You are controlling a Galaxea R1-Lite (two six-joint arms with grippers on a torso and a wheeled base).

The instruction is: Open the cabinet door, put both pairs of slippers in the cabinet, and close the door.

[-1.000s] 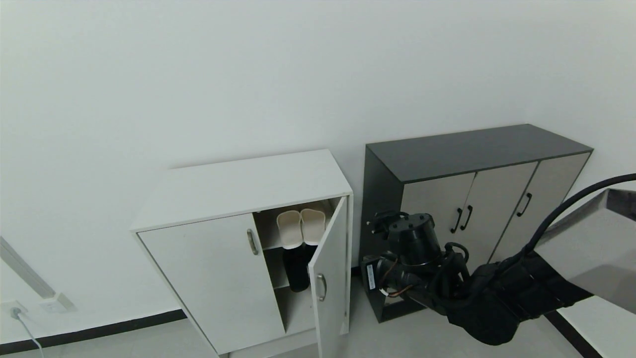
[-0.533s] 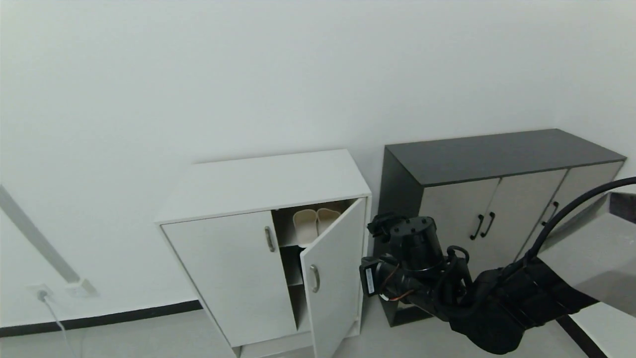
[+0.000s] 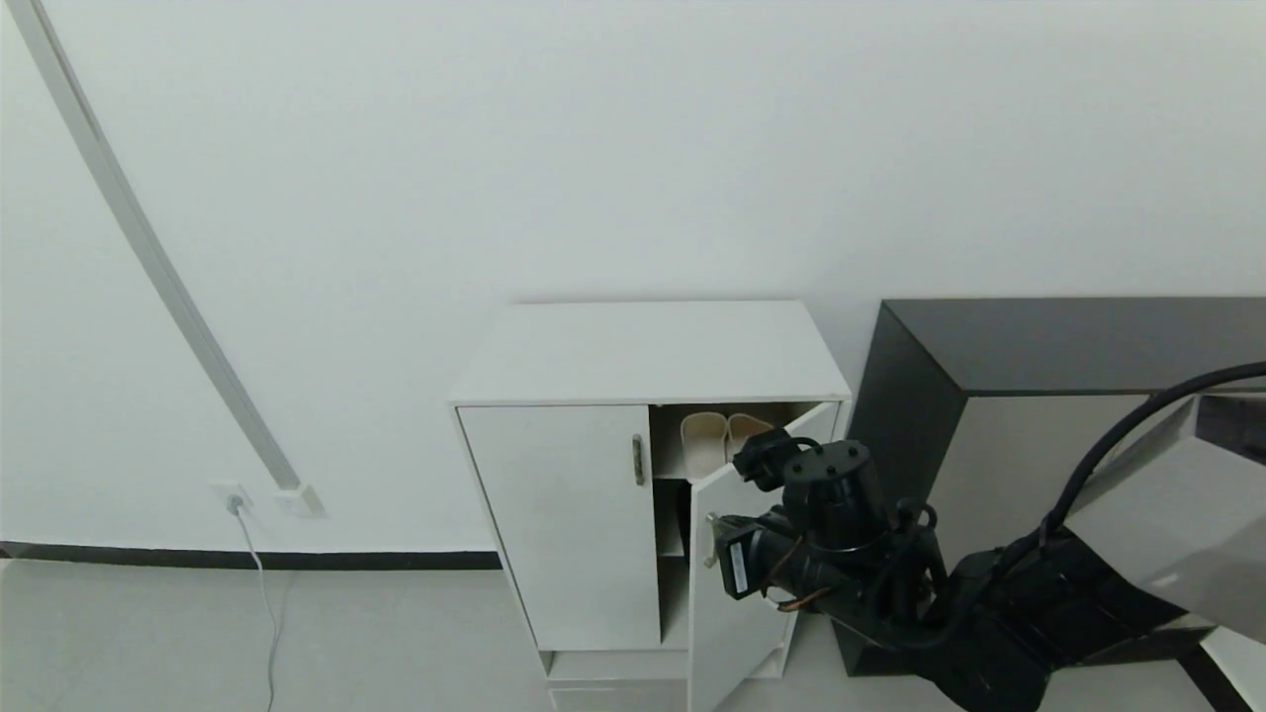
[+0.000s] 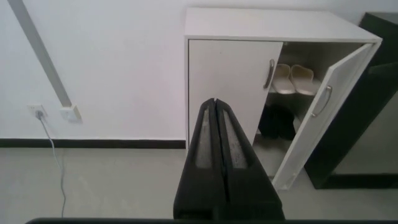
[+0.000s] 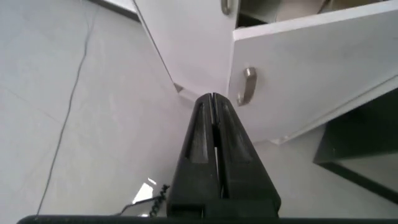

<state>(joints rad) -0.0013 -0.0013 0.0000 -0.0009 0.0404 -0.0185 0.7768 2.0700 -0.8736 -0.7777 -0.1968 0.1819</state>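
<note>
Hovering my right hand (image 5: 213,96), pinched closed, near ajar cabinet door (image 5: 323,68); left hand (image 4: 215,101) likewise closed; beige slippers (image 3: 720,442) inside.

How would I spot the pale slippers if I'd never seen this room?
Find the white cabinet against the wall, left of the dark cabinet; its right door stands ajar. High up behind that door lies a beige pair, side by side. It alone is pale: the black pair sits lower down.
</note>
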